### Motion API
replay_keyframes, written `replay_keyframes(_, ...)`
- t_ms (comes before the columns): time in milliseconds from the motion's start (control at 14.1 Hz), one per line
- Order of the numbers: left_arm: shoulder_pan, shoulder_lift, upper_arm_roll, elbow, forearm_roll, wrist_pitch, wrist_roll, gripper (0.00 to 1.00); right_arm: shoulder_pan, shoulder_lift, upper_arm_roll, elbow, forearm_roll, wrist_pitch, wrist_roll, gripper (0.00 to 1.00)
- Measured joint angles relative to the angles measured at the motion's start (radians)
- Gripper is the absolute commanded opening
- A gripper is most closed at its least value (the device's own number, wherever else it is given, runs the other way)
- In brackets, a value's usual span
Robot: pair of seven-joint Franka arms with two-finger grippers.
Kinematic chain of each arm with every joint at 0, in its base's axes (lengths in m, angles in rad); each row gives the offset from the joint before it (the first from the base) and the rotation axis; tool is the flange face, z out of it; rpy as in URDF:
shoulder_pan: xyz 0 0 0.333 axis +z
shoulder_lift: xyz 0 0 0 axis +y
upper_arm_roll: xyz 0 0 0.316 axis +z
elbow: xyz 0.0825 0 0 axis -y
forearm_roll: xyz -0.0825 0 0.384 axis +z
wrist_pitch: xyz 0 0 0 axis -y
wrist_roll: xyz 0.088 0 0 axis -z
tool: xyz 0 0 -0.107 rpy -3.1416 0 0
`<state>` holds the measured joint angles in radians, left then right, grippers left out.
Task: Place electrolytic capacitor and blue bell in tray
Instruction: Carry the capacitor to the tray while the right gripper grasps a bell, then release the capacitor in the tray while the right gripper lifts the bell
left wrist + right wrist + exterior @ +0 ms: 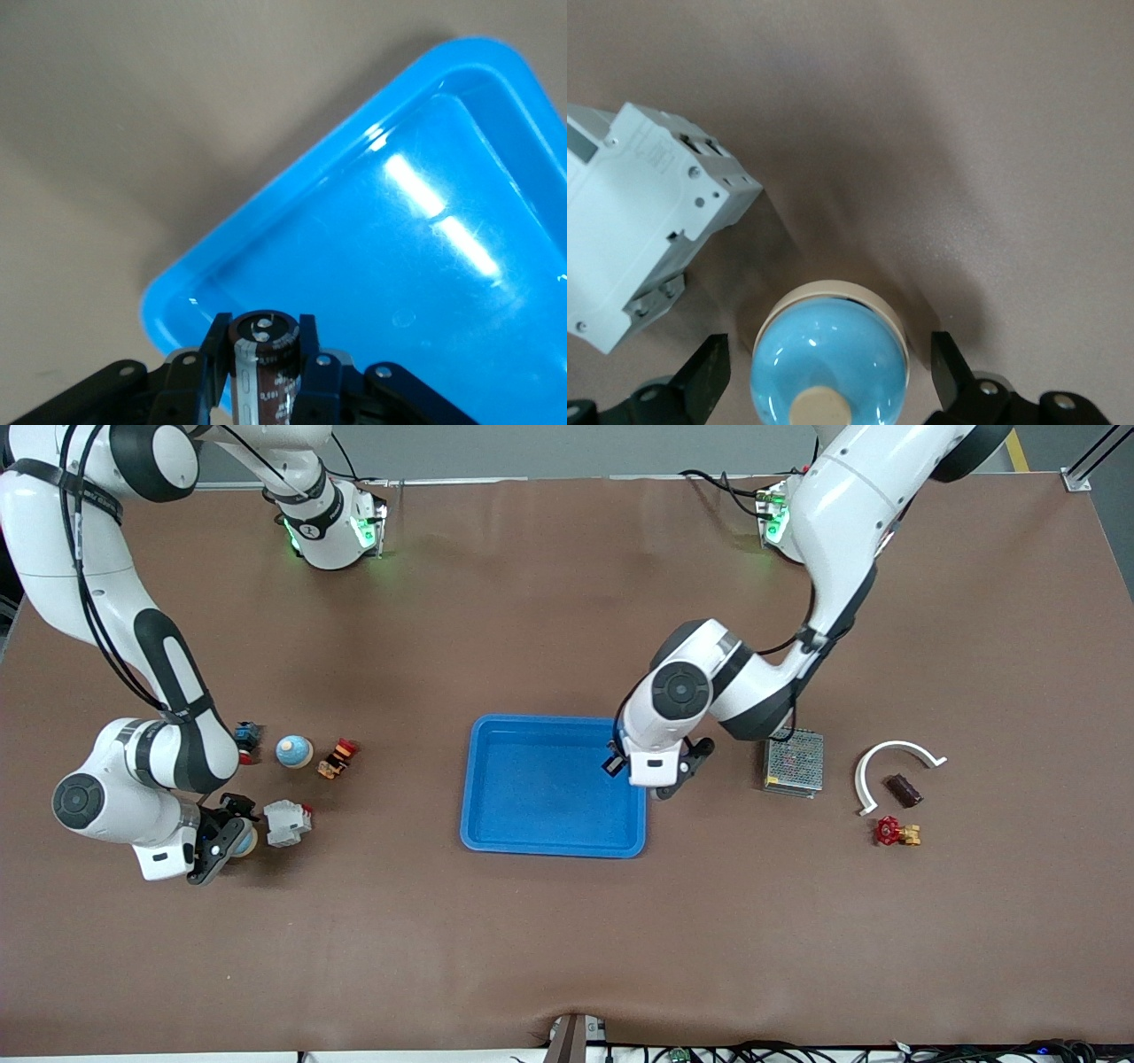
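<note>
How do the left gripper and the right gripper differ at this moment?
The left gripper is shut on the electrolytic capacitor; the right gripper has open jaws either side of the blue bell, not touching it. The left gripper is over the tray at its rim; the right gripper is low over bare table beside a white breaker. Both point downward.

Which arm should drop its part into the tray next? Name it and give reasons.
Left. The left gripper is shut on the electrolytic capacitor right over the tray rim. The right gripper is open around a blue bell on the table at the right arm's end.
</note>
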<state>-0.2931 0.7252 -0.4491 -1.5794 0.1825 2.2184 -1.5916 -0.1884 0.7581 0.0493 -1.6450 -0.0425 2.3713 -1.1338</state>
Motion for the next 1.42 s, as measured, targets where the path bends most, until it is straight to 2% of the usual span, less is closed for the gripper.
replay_keyframes(213,-0.086,0.069,0.061,0.04,0.017,0.012,-0.059,0.0,0.001,0.0,0.002,0.0,0.001,0.002,0.0,0.55)
replay_keyframes(283,-0.11,0.082,0.08,0.043,0.017,0.015,-0.065,0.11,0.001,0.0,0.002,0.001,0.002,0.006,0.0,0.43)
replay_keyframes(354,-0.127,0.091,0.093,0.046,0.017,0.016,-0.074,0.37,0.001,-0.002,0.002,0.004,0.003,0.008,0.001,0.37)
replay_keyframes(425,-0.135,0.098,0.1,0.048,0.017,0.016,-0.081,0.72,0.001,-0.002,0.002,0.003,0.004,0.007,0.001,0.28)
replay_keyframes(496,-0.137,0.101,0.101,0.05,0.017,0.016,-0.084,1.0,0.001,-0.002,0.002,0.003,0.004,0.006,0.001,0.28)
replay_keyframes(921,-0.126,0.083,0.105,0.087,0.019,0.009,-0.084,1.0,0.001,-0.002,0.003,0.029,0.005,-0.011,0.001,0.28)
replay_keyframes(1204,-0.063,-0.007,0.11,0.103,0.053,-0.098,-0.045,1.0,0.013,-0.017,0.014,0.175,0.009,-0.246,0.099,0.28)
replay_keyframes(1417,0.015,-0.085,0.113,0.106,0.06,-0.198,0.103,1.0,0.058,-0.062,0.027,0.264,0.013,-0.403,0.279,0.28)
